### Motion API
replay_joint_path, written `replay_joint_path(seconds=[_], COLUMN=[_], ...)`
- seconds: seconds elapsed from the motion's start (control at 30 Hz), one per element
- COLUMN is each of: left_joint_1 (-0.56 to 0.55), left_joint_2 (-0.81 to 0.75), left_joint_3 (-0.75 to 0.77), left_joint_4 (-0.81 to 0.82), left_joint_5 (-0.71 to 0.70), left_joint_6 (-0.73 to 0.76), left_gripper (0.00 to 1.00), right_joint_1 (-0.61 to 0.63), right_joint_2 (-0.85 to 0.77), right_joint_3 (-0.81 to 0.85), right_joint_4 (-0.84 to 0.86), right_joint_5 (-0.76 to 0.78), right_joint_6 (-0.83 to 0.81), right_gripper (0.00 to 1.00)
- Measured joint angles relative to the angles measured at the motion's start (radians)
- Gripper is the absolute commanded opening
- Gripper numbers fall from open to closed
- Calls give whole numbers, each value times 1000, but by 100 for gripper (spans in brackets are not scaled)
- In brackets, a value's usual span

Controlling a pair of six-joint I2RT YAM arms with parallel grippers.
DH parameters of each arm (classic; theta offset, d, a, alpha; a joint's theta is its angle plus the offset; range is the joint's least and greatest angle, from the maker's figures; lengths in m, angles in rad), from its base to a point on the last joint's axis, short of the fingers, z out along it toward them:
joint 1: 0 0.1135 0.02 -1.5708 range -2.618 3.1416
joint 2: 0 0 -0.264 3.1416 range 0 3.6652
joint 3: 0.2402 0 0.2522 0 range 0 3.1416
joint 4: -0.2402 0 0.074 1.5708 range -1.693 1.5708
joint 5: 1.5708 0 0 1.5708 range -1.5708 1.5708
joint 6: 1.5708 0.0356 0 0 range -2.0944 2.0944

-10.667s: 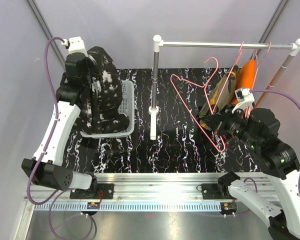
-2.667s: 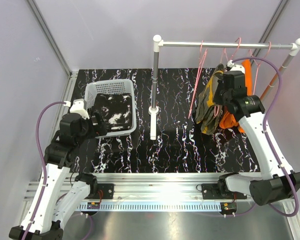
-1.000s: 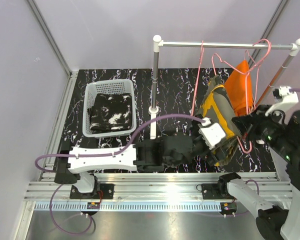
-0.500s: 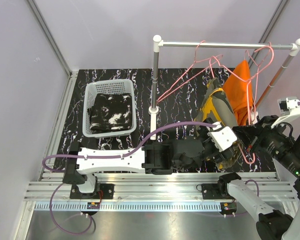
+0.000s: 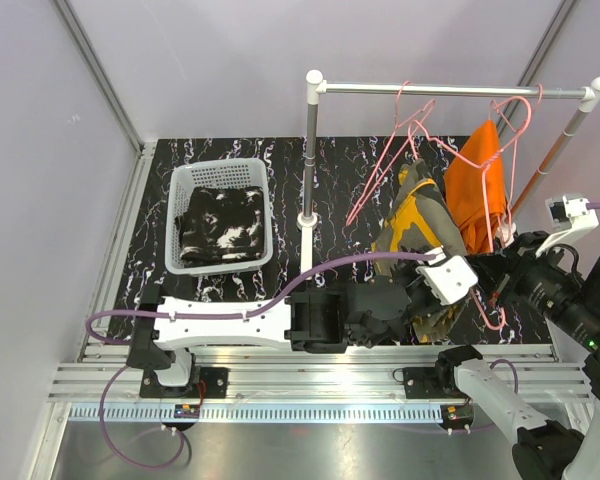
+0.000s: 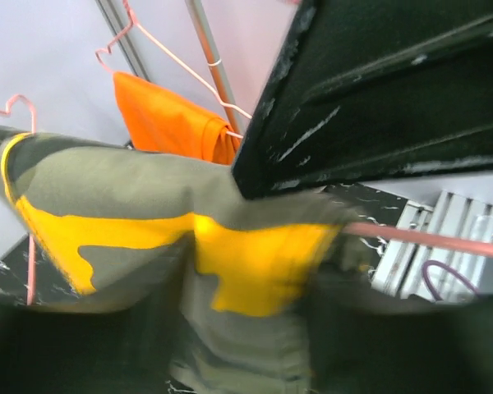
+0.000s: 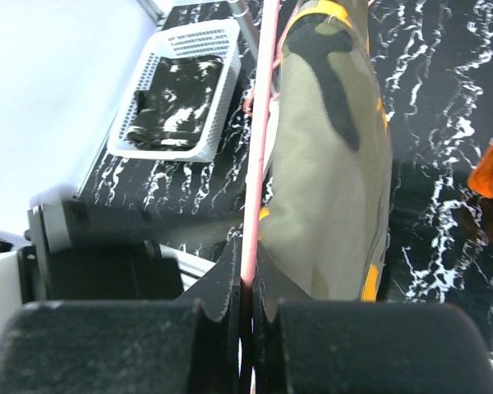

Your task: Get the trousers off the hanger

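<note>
Left gripper [image 6: 246, 238] is clamped on the camo trousers [image 5: 415, 225]. Right gripper [image 7: 248, 283] is pinched tight on the pink hanger [image 7: 259, 148] wire, just beside the cloth. Orange trousers [image 5: 477, 185] hang from the rail [image 5: 450, 90]; black trousers [image 5: 218, 225] are in the basket [image 5: 185, 180].

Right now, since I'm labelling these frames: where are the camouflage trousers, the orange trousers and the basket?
camouflage trousers [image 5: 420, 215], top view, yellow patch.
orange trousers [image 5: 475, 190], top view, middle of cloth.
basket [image 5: 220, 163], top view, far rim.
</note>
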Motion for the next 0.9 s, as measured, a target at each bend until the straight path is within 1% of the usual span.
replay_joint_path(seconds=[0.07,0.1,0.13,0.27,0.37,0.5,0.67,0.9], left_joint_1=[-4,-5,-5,-21,-45,-70,-76,-75], left_joint_2=[13,21,25,31,31,29,20,-6], left_joint_3=[18,27,33,32,1,-47,-76,-69], left_joint_4=[0,2,5,33,114,226,333,452], left_joint_5=[-18,-30,-38,-99,-182,-297,-405,-473], left_joint_6=[10,16,18,47,96,177,274,438], left_gripper=[8,3,0,0,0,0,0,0], right_joint_1=[0,0,0,0,0,0,0,0], right_joint_2=[0,0,0,-6,-23,-58,-90,-128], right_joint_3=[0,0,0,-6,-35,-107,-219,-330], right_joint_4=[4,5,6,7,29,69,107,189], right_joint_5=[-19,-25,-26,-24,-26,-26,-9,-6], right_joint_6=[2,2,2,3,3,5,7,21], right_gripper=[0,0,0,0,0,0,0,0])
